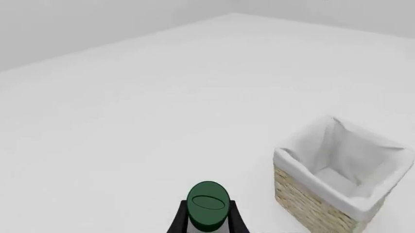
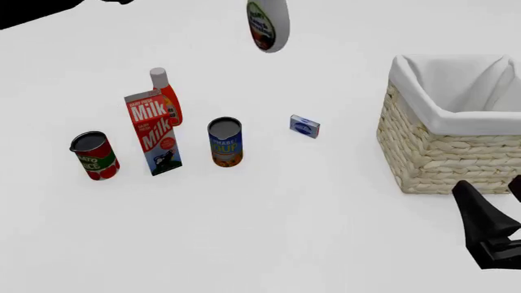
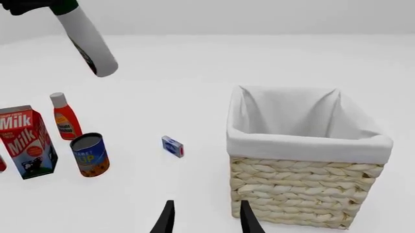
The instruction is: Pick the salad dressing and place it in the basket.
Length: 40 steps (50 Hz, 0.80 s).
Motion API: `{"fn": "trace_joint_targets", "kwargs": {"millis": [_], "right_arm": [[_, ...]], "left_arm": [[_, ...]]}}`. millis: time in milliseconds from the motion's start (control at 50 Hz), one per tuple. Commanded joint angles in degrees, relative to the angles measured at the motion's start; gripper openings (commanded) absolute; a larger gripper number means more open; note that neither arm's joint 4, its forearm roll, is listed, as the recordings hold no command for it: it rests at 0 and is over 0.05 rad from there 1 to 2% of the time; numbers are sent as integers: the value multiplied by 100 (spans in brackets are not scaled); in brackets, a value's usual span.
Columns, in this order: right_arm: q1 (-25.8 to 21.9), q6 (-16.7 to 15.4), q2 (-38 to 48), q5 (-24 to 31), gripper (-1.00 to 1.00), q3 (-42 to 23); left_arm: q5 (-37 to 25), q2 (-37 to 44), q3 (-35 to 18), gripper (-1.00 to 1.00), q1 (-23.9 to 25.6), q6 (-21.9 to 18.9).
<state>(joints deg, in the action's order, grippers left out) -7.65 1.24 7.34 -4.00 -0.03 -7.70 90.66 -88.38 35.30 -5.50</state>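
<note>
- The salad dressing (image 2: 269, 24) hangs in the air, well above the table (image 2: 269, 232), cap end up and tilted; it is left of the basket (image 2: 448, 152) and not over it.
- The left gripper (image 1: 207, 221) is clenched on the bottle's neck just below the dark green cap (image 1: 207, 206); its fingers flank the cap in the left wrist view.
- Beneath and to the left stand a red-orange bottle (image 2: 167, 97), a milk carton (image 2: 153, 131) just in front of it, a red can (image 2: 96, 155) and a blue can (image 2: 226, 142), all upright.
- A small blue box (image 2: 304, 126) lies between the blue can and the basket, apart from both.
- The basket shows only its white lining (image 3: 304, 121); its floor is partly hidden, so I cannot fully vouch for what lies there.
- The right gripper (image 3: 204, 218) hovers low by the basket's near side, fingers apart, released.
</note>
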Motion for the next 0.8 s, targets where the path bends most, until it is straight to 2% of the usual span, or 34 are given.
{"fn": "trace_joint_targets", "kwargs": {"millis": [20,200,420,800], "right_arm": [[-19,-4,-51,38,100,-1],[-27,-23,-50,19,100,-2],[-41,-31,-82,31,100,2],[-45,-37,-204,132,100,2]], "left_arm": [[253,75,112,-100,327,149],[535,118,461,-100,670,328],[663,271,551,-100,934,458],[1215,685,830,-100,982,556]]}}
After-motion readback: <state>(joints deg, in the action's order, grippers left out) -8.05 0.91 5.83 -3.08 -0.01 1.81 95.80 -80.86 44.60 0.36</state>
